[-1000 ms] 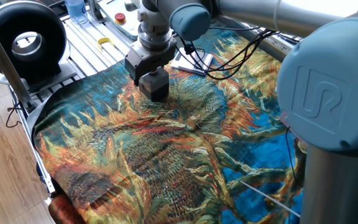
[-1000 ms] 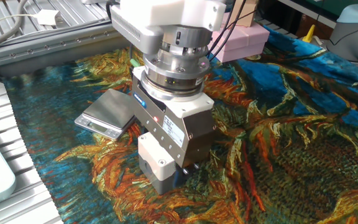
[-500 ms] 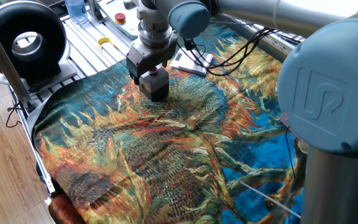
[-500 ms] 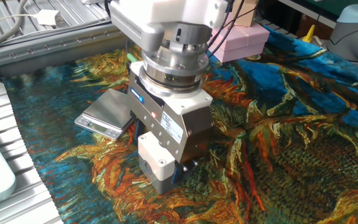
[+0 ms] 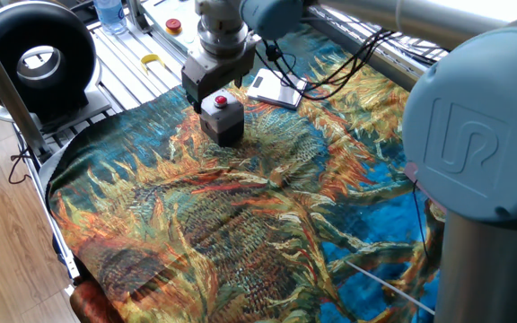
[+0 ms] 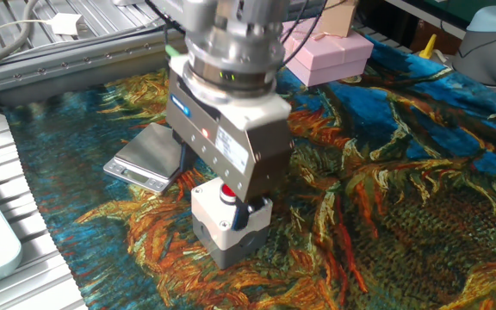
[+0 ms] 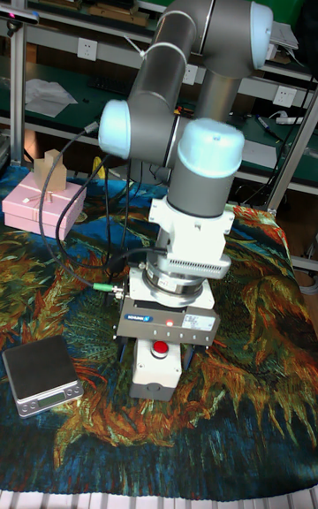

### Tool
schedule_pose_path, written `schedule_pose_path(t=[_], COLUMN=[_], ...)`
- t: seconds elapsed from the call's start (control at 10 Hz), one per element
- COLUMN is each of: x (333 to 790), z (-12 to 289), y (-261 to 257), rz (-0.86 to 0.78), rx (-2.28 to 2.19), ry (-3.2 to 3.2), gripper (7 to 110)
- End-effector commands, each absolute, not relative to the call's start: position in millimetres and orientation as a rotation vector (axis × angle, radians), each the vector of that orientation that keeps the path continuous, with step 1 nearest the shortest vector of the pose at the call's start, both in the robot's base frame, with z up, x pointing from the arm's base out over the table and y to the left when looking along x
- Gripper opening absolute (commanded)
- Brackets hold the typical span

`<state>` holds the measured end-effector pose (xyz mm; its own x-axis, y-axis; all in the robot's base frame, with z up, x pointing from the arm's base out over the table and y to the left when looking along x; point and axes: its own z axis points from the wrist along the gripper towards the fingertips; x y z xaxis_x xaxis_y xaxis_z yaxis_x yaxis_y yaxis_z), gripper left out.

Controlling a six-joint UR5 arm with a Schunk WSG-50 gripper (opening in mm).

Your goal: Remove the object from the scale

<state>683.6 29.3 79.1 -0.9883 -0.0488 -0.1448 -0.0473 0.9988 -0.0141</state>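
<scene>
The object point(image 5: 222, 121) point(image 6: 222, 228) point(image 7: 156, 374), a small grey box with a red button on top, stands on the patterned cloth beside the scale, not on it. The scale point(image 5: 275, 88) point(image 6: 149, 155) point(image 7: 41, 373) is a thin silver plate with nothing on it. My gripper point(image 5: 217, 90) point(image 6: 231, 205) point(image 7: 162, 343) hangs directly over the box, just above its top. The jaws are open and apart from the box sides. The red button shows below the gripper body.
A pink gift box point(image 6: 330, 56) point(image 7: 40, 200) sits at the cloth's far edge. A black round device point(image 5: 34, 58) and a white panel with a red button point(image 5: 173, 25) stand on the metal frame. Cables point(image 5: 330, 81) trail from the arm over the scale's side.
The gripper has risen off the grey box, uncovering its red button. The box stays put on the cloth.
</scene>
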Motion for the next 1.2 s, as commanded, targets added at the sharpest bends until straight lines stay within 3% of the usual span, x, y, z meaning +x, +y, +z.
schedule_pose_path(t=[0.0,0.3,0.4,1.1], x=[687,684,682,679], z=[103,118,122,151], y=[26,12,7,-18], rz=[0.015,-0.014,-0.027,-0.083], rx=[-0.073,-0.047,-0.003,0.199], ry=[3.014,3.061,3.076,3.081], gripper=[88,88,7,7])
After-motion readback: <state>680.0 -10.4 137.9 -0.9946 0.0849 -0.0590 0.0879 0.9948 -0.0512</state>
